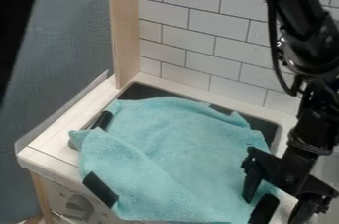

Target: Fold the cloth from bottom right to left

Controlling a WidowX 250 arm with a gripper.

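Camera view, gripper (273,210) agape (quite widely), one finger (252,184) over teal cloth (169,153)

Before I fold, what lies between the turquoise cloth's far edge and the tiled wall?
In the camera view, a strip of dark panel shows beyond the turquoise cloth, then a pale rim, up to the tiled wall.

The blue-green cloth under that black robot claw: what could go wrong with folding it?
The cloth already has a diagonal crease at lower left, so a new fold may come out crooked. The gripper is at the lower right with its jaws apart, around a black piece; closing there might catch that instead. The cloth also overhangs the counter's front, so a careless tug could drag it off.
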